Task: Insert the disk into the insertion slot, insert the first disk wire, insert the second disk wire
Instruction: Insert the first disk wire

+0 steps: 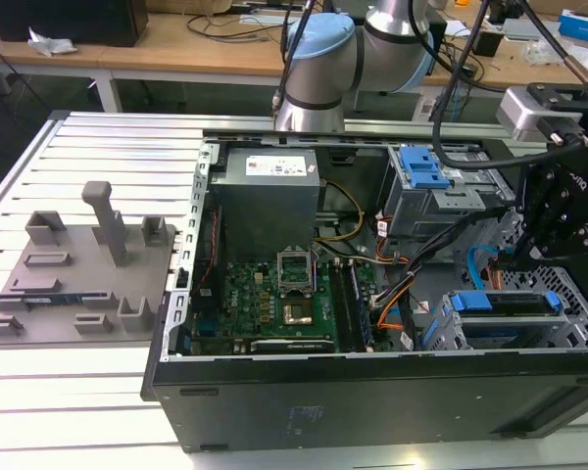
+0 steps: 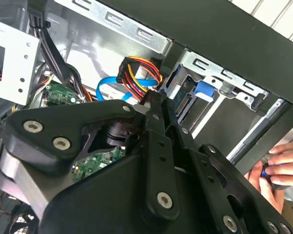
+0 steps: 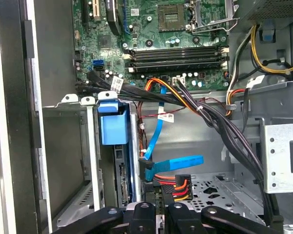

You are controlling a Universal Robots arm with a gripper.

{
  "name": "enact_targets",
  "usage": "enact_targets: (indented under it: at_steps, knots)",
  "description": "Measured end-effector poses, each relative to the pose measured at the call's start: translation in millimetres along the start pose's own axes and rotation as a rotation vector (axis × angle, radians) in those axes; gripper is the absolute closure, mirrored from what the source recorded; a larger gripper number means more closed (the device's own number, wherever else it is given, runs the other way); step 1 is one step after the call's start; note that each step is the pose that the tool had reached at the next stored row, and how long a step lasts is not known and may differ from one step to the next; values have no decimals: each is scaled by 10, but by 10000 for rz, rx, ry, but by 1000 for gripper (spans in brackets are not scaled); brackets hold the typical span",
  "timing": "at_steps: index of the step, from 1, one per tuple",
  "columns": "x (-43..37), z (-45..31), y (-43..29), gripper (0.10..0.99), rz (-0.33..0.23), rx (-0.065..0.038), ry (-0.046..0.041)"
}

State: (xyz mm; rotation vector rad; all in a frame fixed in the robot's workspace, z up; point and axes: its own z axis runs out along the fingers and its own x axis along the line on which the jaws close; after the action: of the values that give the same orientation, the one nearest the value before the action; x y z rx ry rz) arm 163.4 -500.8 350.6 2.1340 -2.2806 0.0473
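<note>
Arm: we see the arm rising behind the case on its far side; its wrist hangs at the exterior view's right, over the drive corner.
Gripper pose: the gripper points almost straight down into the case; in the first wrist view the gripper points down at the case floor by the disk cage.
Gripper state: in both wrist views we see the fingers drawn close together, pinching the plug; in the second wrist view the gripper has the plug's red, yellow and orange wires fanning out of its tips.
Disk: the disk sits inside the slot, its blue carrier flush with the cage's top; in the first wrist view the disk stands on edge between the slot's walls.
Blue cable: the blue cable drops from the board; its black end lies just beside the disk's edge and the plug; we cannot tell whether it is seated.
Hand: a hand rests outside the case wall in the second wrist view.
</note>
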Motion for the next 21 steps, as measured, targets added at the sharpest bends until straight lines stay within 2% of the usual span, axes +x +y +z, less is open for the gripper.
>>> enact_targets:
  at_steps: [6,8,9,11,15,21]
  knots:
    - [45,0,-40,922,-26,-16,7]
    - [87,1,-47,922,-26,-19,5]
    - [147,2,-51,922,-27,-19,6]
    - [201,4,-40,922,-26,-19,6]
    - [233,5,-39,922,-24,-19,6]
    - [234,5,-39,922,-23,-19,5]
